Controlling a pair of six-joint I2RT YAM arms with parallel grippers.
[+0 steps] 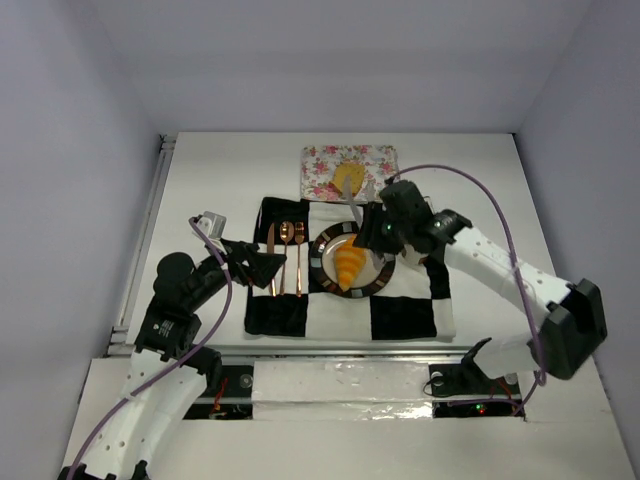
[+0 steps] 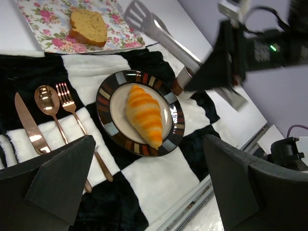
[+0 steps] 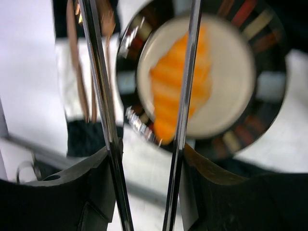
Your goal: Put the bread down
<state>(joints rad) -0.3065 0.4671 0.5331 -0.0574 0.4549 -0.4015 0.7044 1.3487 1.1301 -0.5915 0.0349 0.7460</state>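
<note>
The orange-golden ridged croissant [image 1: 350, 265] [image 2: 144, 114] [image 3: 168, 91] lies on the striped-rim plate [image 1: 322, 262] [image 2: 103, 103] [image 3: 269, 72]. The paler slice of bread [image 1: 349, 178] [image 2: 88, 26] rests on a floral napkin [image 1: 325, 165] behind the plate. My right gripper [image 1: 385, 235] [image 3: 144, 178] hovers over the plate's right side, shut on metal tongs [image 2: 159, 29] [image 3: 103, 96]. The tongs' arms stand apart above the croissant and hold nothing. My left gripper [image 1: 262, 265] [image 2: 154, 159] is open and empty over the left part of the checkered mat [image 1: 405, 318].
A copper knife [image 2: 29, 127], spoon [image 2: 48, 101] and fork [image 2: 72, 110] lie side by side on the mat left of the plate. The table's near edge with a metal rail [image 1: 340, 352] runs just below the mat.
</note>
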